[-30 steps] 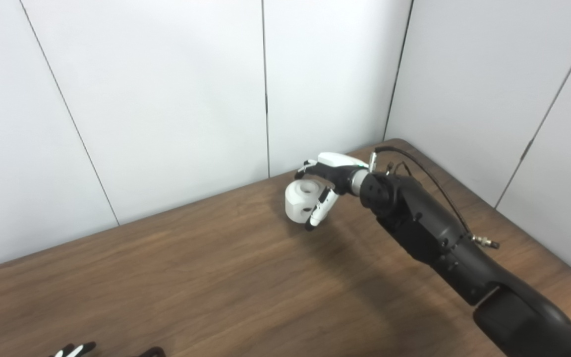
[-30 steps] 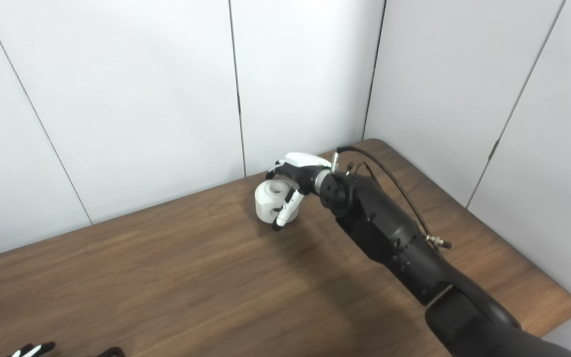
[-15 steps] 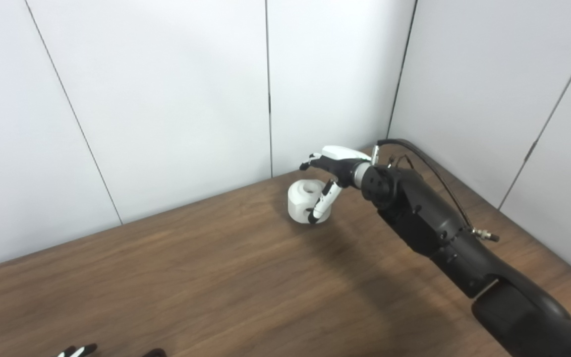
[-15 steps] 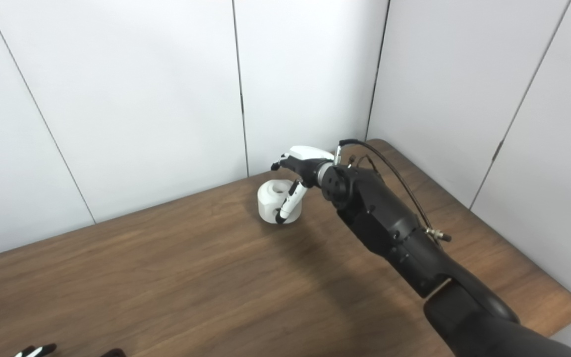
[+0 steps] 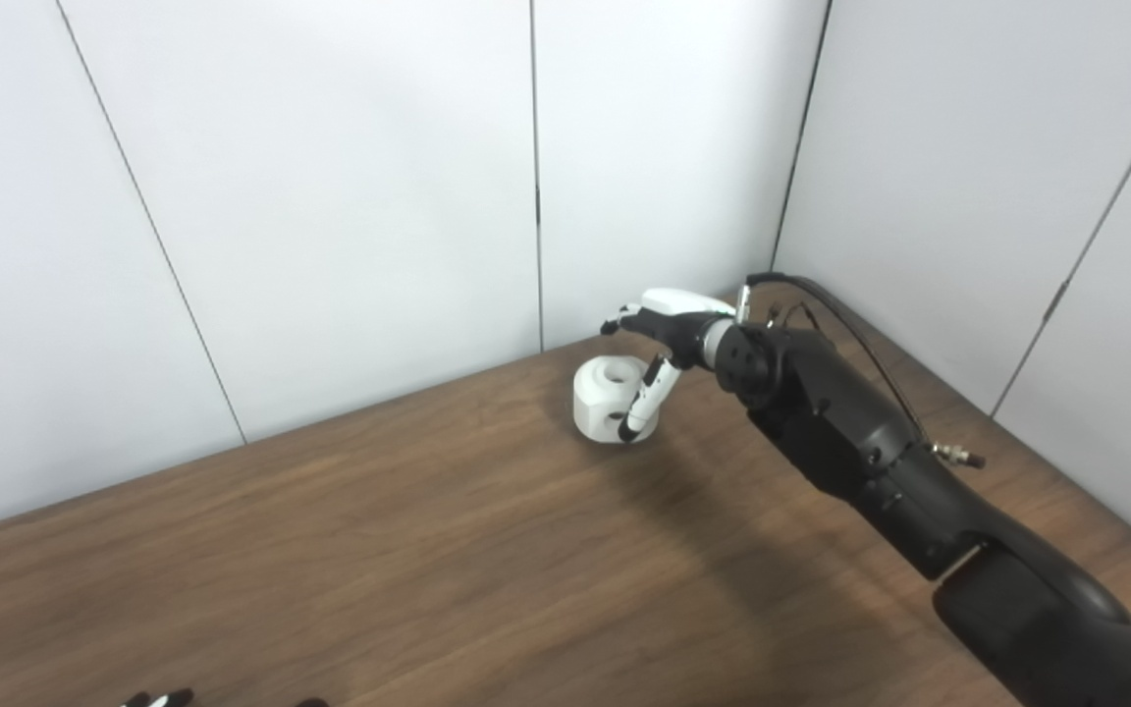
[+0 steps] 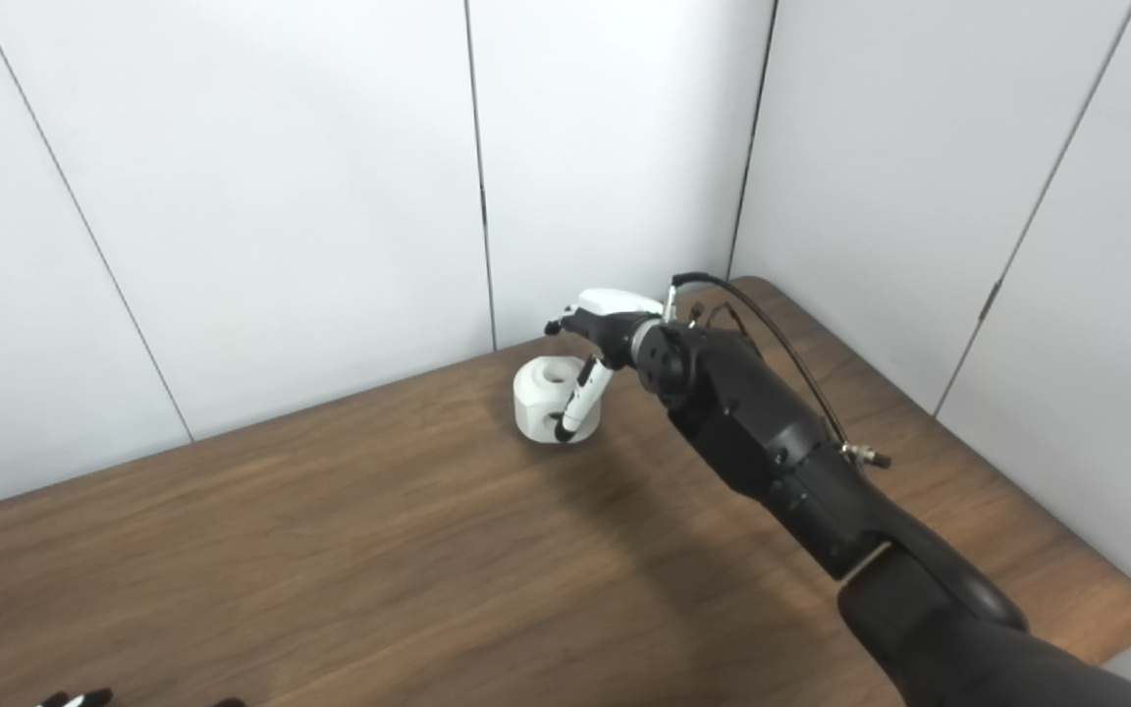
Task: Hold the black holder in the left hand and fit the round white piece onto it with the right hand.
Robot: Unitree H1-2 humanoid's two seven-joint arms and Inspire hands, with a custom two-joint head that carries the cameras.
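Standing white piece (image 5: 610, 399), hole upward

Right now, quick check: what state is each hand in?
Right hand: fingers stretched out above the round white piece, thumb at its front, which sits on the table; firm grip cannot be told.
Left hand: only fingertips at the bottom edge; cannot tell.

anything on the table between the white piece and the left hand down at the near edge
Nothing visible: bare wood runs from the round white piece, at the right hand, to the left hand, only fingertips showing.
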